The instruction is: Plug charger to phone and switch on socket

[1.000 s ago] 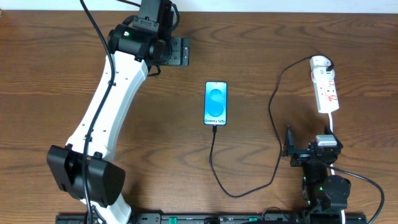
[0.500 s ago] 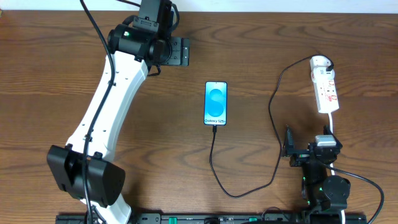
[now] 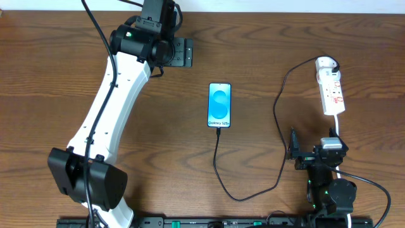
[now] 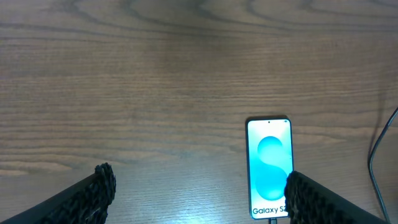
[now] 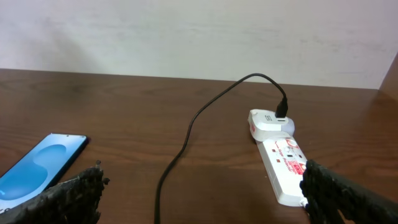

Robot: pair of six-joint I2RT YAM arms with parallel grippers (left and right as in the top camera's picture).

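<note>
The phone (image 3: 219,105) lies flat mid-table with its blue screen lit. It also shows in the left wrist view (image 4: 269,168) and the right wrist view (image 5: 37,165). The black charger cable (image 3: 218,158) sits with its tip at the phone's foot, loops toward the front and rises to the rounded end of the white socket strip (image 3: 331,88) at the right. The cable (image 5: 186,134) and strip (image 5: 283,162) also show in the right wrist view. My left gripper (image 3: 183,53) is open and empty, behind and left of the phone. My right gripper (image 3: 293,152) is open and empty, in front of the strip.
The strip's thick white cord (image 3: 336,126) runs from its near end toward my right arm's base. The left arm's white link (image 3: 107,114) stretches diagonally across the left half of the wooden table (image 3: 57,76). A pale wall (image 5: 186,31) stands behind the table.
</note>
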